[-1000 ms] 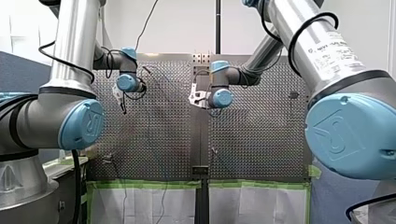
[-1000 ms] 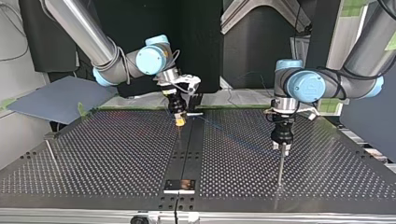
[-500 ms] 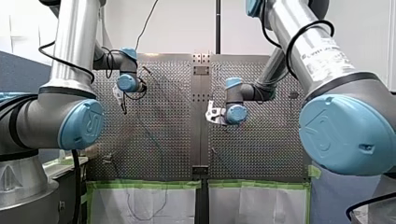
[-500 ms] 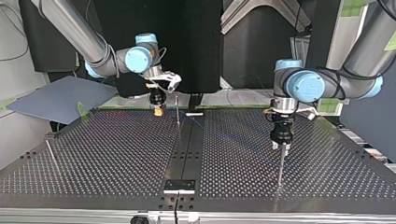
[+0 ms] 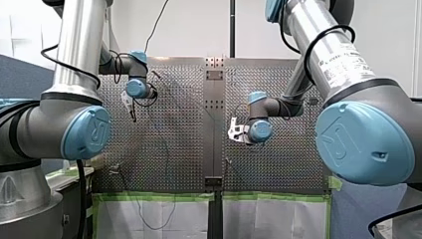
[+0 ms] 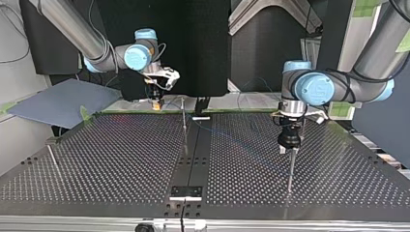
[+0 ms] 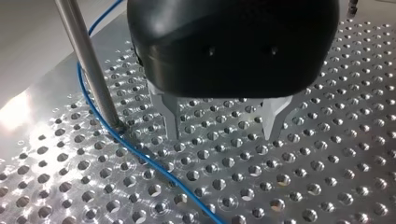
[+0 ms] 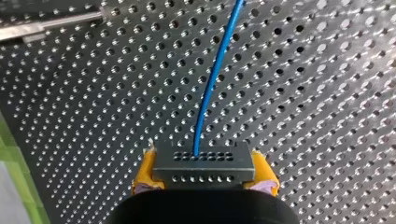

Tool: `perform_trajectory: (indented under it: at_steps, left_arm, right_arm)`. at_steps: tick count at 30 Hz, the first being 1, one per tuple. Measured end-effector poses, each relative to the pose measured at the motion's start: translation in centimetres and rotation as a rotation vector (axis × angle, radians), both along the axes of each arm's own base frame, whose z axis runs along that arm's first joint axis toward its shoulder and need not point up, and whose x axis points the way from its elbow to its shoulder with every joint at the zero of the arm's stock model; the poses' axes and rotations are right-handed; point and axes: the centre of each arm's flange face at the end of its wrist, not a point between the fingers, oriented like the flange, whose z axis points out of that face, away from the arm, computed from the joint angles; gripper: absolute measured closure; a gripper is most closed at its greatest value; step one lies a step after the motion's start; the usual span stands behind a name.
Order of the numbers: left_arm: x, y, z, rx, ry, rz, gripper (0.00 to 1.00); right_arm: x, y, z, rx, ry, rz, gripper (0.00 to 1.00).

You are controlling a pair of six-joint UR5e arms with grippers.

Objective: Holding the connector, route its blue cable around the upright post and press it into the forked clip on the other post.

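The silver perforated metal table [image 6: 111,159] fills the top view. A dark flat strip [image 6: 192,145] runs along its middle, and a small shiny rectangular plate [image 6: 185,192] lies at the strip's near end. Beside the table, at the top view's left, there is a grey-blue flat board [image 6: 58,99]. In the front view, green tape [image 5: 149,196] borders the table's near edge, above white sheets [image 5: 263,219].

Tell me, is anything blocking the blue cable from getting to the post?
Nothing that shows. In the left wrist view the blue cable lies at the foot of the post, only bare table around it.
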Motion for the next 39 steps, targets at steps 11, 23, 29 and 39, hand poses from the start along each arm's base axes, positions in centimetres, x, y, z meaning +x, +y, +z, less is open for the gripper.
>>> perform_trajectory:
  at_steps: [11,23,29,39]
  left_arm:
    - [-0.2,-0.2,-0.1,-0.001,0.006,0.006,0.14]
    - [-0.2,-0.2,-0.1,-0.002,0.011,0.016,0.14]
    - [-0.2,-0.2,-0.1,-0.002,0.013,0.016,0.14]
    - [-0.4,-0.7,-0.1,-0.002,0.013,0.007,0.14]
  right_arm:
    - [-2.1,1.9,-3.4,0.012,0.005,-0.031,1.00]
    - [-5.0,5.5,-10.8,0.077,0.080,-0.095,1.00]
    - [-6.7,7.7,-14.5,0.124,0.103,-0.115,1.00]
    - [-7.9,10.0,-19.0,0.157,0.116,-0.115,1.00]
